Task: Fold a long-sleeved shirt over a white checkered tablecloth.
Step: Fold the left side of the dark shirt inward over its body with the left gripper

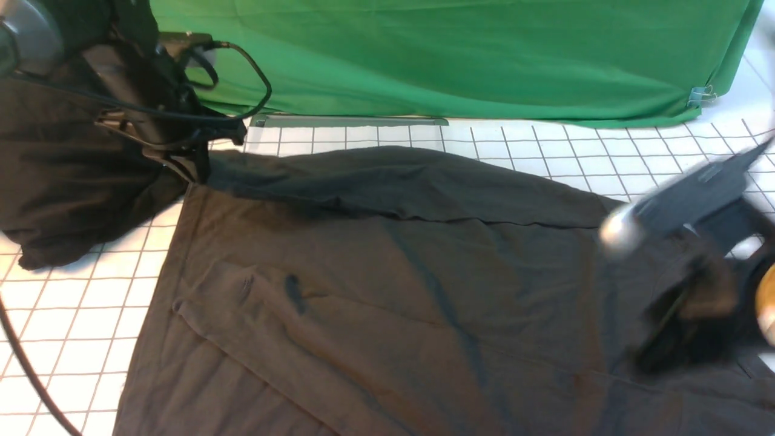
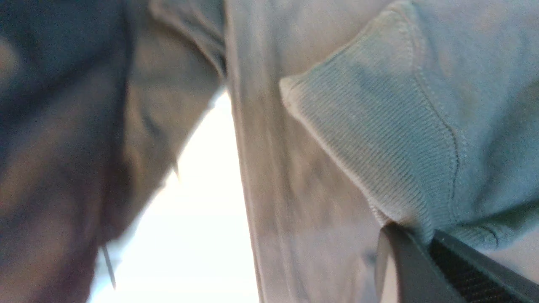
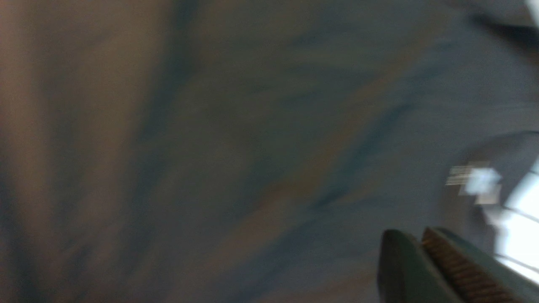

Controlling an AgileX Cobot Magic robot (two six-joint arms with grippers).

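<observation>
The long-sleeved shirt (image 1: 387,290) lies spread flat and dark brown over the white checkered tablecloth (image 1: 72,315). One sleeve (image 1: 393,181) is laid across its far edge. At that sleeve's left end my left gripper (image 1: 197,172) is shut on the ribbed cuff (image 2: 379,126), which is pinched between the fingertips of the left gripper (image 2: 425,235). My right gripper (image 1: 678,327) is blurred over the shirt's right end near the white neck label (image 3: 473,181). In the right wrist view the right gripper (image 3: 414,237) has its jaws together, and I see no cloth between them.
A plain green cloth (image 1: 454,54) hangs along the back. A shapeless dark heap of cloth (image 1: 66,181) sits under my left arm at the far left. A black cable (image 1: 24,363) runs across the tablecloth's front left.
</observation>
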